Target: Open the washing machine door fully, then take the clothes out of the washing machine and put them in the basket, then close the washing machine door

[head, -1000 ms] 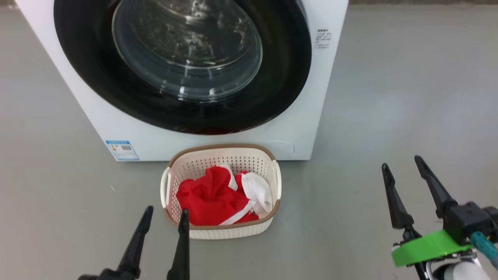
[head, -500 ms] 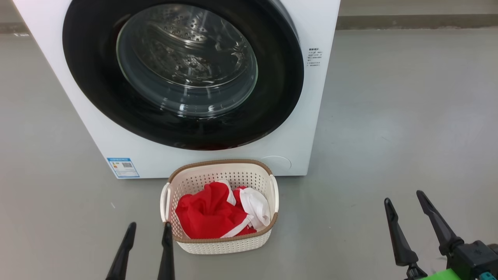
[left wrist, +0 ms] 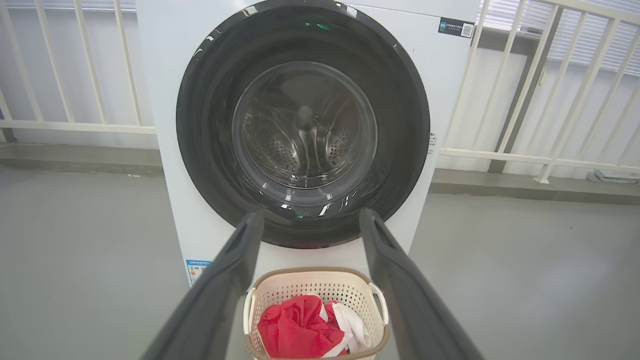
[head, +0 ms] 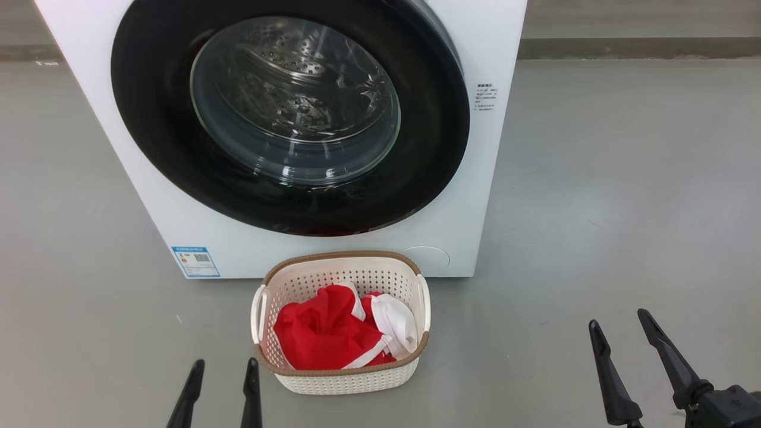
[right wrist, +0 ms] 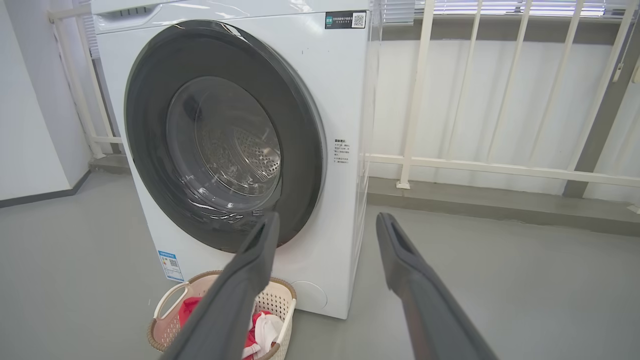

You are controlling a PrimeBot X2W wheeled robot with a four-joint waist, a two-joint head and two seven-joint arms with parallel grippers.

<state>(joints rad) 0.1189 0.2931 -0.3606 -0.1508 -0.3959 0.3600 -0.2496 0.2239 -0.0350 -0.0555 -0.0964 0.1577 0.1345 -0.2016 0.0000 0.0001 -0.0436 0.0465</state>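
clothes (head: 326,333) red/wht | basket (head: 345,379) cream, brn rim | door (head: 148,107) blk

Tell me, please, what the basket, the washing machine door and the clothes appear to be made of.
The basket: probably moulded plastic, matte cream, given its even perforations; the brown rim looks woven.
The washing machine door: glossy black rim, likely plastic, with sharp reflections; its clear bulging centre looks like glass.
The clothes: soft matte fabric, red and white, in crumpled folds; fibre unclear.

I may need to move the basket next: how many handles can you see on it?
2: one white handle on the basket's left side, the other on its right side; none seems hidden.
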